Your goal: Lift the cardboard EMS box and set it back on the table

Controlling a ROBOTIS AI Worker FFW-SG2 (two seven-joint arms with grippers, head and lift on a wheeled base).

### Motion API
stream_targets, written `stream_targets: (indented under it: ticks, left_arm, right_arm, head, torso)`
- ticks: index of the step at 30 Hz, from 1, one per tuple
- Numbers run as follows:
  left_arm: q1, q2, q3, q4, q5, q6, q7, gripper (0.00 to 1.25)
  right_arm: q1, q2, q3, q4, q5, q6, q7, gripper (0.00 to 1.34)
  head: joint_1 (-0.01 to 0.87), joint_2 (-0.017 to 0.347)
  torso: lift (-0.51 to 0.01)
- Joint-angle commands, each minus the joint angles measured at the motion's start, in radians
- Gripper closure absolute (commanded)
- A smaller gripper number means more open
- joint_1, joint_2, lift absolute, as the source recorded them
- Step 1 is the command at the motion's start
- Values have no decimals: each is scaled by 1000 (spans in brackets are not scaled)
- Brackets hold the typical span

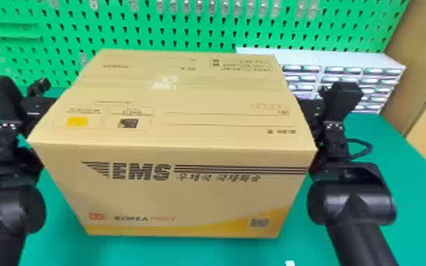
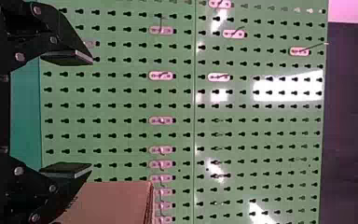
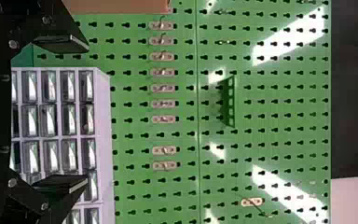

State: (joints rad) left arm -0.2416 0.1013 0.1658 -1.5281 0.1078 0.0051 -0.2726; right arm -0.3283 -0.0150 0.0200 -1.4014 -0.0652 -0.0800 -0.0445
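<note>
Left gripper (image 2: pixel 92 113) and right gripper (image 3: pixel 88 112) gape, fingers empty, flanking the EMS box (image 1: pixel 173 198); clearance above the table (image 1: pixel 421 198) unclear. Looks like bracing; next wants even side pressure, level lift.

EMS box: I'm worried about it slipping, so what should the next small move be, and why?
Probably a slight, even inward press of the left gripper and right gripper on the box. Both stand open, with their arms at its opposite sides, so side pressure seems what would carry it. I can't tell whether it touches the table.
</note>
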Motion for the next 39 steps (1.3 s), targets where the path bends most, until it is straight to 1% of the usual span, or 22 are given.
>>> stream_targets:
  ticks: [1,39]
  left_arm:
    - [-2,0,8,-10,-4,6,1,444]
    - [-1,0,17,-14,4,10,4,443]
  right_arm:
    - [-1,1,1,-22,4,14,0,292]
    - [2,1,-2,-25,8,28,0,292]
  head:
    - [678,-15]
    - [678,-15]
  torso:
    - [-97]
    - [-97]
